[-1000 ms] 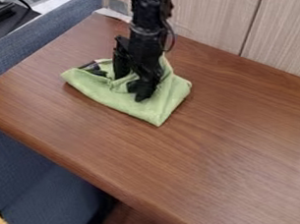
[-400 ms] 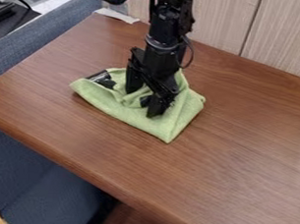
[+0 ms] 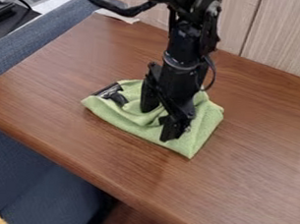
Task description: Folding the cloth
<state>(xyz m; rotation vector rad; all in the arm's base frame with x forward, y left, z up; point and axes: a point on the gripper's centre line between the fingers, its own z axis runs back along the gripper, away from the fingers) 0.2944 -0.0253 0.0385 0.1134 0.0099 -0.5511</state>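
My gripper (image 3: 157, 124) points down onto the middle of the green cloth (image 3: 130, 123), coming from the top of the view. Its two fingers stand apart, with bunched cloth between and around their tips. Whether the cloth is pinched cannot be made out. The cloth lies in a rumpled, roughly triangular heap, one corner toward the front and another to the left. A black label shows at its left upper edge. The arm hides part of the cloth's back.
The brown wooden table (image 3: 254, 157) extends to the right and front of the cloth. Pale panels (image 3: 284, 37) rise behind it. A whitish scrap (image 3: 116, 16) lies at the back left corner, and a blue-grey surface borders the left edge.
My gripper has moved toward the front and right of the table. The cloth has slid along with it, keeping much the same rumpled shape.
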